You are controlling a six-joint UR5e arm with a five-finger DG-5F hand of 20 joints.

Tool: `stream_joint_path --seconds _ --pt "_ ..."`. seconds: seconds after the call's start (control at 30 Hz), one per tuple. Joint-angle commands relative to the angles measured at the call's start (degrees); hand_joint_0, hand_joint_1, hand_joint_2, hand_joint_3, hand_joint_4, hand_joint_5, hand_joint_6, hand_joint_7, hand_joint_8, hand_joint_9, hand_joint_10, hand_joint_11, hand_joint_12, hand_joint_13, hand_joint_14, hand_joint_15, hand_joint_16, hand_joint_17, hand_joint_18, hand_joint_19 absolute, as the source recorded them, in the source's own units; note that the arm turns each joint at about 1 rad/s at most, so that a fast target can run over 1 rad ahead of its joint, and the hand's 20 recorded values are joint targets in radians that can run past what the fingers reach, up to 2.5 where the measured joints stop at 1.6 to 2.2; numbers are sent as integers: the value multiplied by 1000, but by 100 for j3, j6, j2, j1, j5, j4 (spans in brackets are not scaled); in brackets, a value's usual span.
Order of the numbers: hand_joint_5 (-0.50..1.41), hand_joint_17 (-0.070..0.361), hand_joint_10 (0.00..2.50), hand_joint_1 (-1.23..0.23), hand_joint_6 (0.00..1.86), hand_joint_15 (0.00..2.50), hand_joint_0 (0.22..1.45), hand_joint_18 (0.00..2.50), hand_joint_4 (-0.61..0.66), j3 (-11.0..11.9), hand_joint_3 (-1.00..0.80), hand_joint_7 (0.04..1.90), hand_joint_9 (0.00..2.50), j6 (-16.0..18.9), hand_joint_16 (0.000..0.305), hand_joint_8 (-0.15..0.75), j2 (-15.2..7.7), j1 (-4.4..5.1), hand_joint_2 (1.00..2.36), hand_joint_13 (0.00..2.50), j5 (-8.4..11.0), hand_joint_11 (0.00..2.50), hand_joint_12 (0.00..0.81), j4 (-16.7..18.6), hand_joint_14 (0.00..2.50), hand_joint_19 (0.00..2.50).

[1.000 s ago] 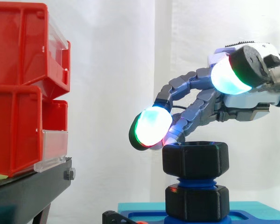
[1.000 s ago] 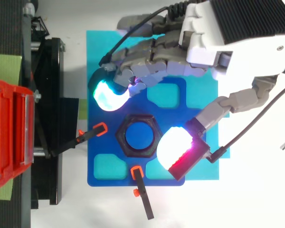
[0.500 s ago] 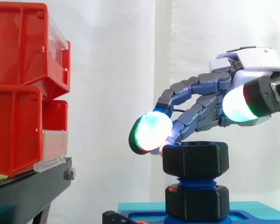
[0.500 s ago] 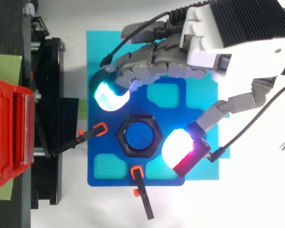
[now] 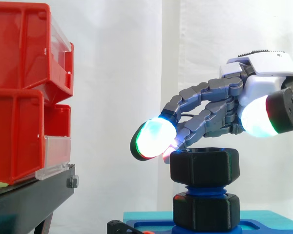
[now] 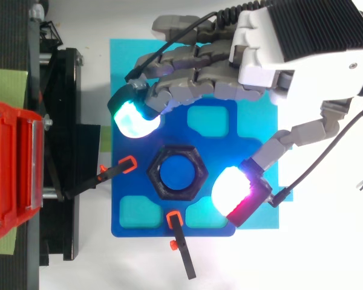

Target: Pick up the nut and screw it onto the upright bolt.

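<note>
The black hex nut (image 5: 204, 166) sits on top of the upright blue bolt (image 6: 176, 174), above a second black nut (image 5: 206, 211) lower on the thread, over the blue base (image 6: 133, 225). The hand (image 6: 293, 51) hangs over it, spread wide and grasping nothing, with its fingers loosely curved on either side of the nut. Compared with a second ago, the thumb pad (image 6: 231, 192) has drifted further out from the nut's edge in the top view. In the side view it sits lower and further right. The cyan-glowing finger pad (image 6: 133, 119) has also edged away, towards the black stand (image 5: 29, 200) carrying the red bins (image 5: 19, 97). The nut itself has not shifted.
</note>
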Motion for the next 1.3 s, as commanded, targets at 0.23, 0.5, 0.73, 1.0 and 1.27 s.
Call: stream_joint_path --seconds 0.23,0.5,0.73,1.0,1.27 --pt "-226 87 0 -798 501 0 460 0 190 0 -500 686 331 3 39 261 0 35 1000 175 0 0 329 -5 0 0" --pt "-183 86 0 -775 502 0 463 0 217 0 -500 748 443 20 38 276 0 79 1000 204 -18 0 332 -40 0 0" --pt "-173 86 0 -753 502 0 457 0 226 0 -500 765 483 20 38 283 0 79 1000 215 -35 0 335 -93 0 0" --pt "-154 84 0 -719 502 0 466 0 226 0 -500 781 538 20 37 283 0 96 1000 268 -9 0 333 -128 0 0" --pt "-90 77 0 -617 503 0 472 0 171 0 -500 805 735 11 34 265 0 96 1000 359 -35 0 318 -137 0 0"
